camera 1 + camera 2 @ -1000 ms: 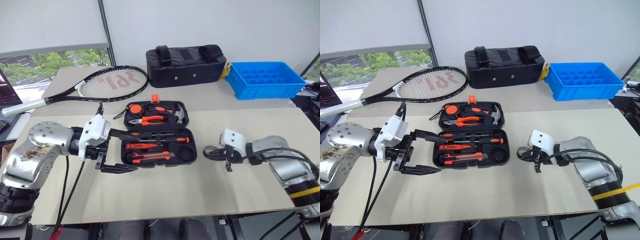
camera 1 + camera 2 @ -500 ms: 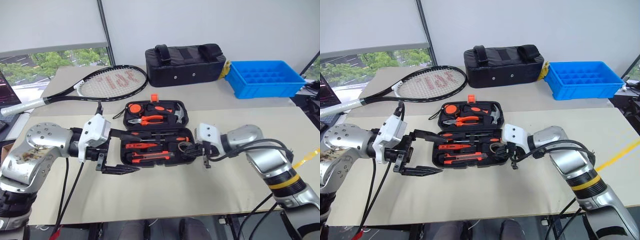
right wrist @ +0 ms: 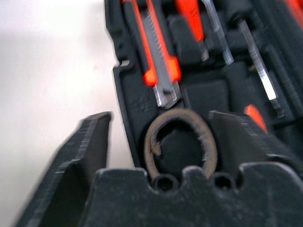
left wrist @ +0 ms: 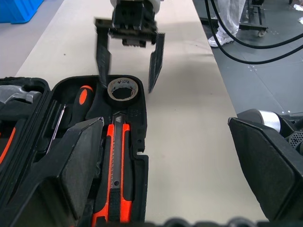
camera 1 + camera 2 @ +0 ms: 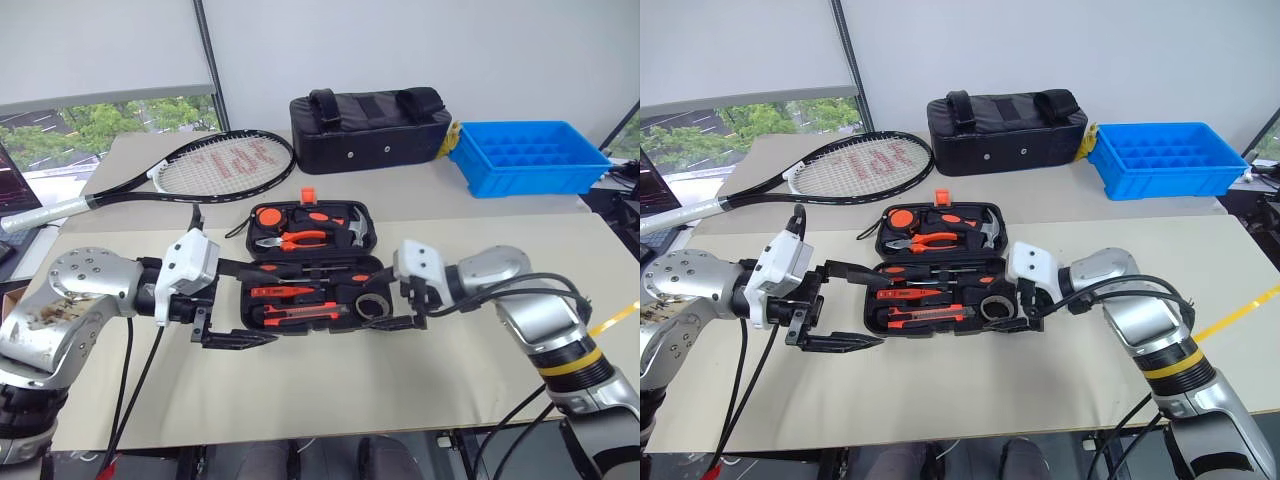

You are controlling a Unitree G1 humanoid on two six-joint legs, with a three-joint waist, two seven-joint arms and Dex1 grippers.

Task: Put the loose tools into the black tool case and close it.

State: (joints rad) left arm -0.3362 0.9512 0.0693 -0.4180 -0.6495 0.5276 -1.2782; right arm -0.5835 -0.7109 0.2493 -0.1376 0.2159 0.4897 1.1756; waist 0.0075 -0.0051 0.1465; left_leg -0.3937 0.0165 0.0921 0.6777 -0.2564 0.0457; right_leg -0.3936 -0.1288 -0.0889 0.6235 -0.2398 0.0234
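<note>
Dropping the tape roll (image 4: 122,89) into its corner slot of the black tool case (image 5: 315,265) looks done: the right gripper (image 4: 127,61) straddles it, jaws open. Left gripper (image 5: 232,305) waits open-jawed beside the case. Next comes closing the right gripper at the roll again to settle it, then closing the lid; bare bench (image 5: 420,385) toward the near edge gives room.

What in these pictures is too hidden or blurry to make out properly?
- Tape roll: sits in the black tool case's corner slot; the right wrist view blurs it, so whether it is fully seated is unclear.
- Utility knife: its near end is cut off by the left wrist view's edge.
- Black fabric bag: zipped shut, contents hidden.
- Tennis racket: grip end cut off by the head view's edge.
</note>
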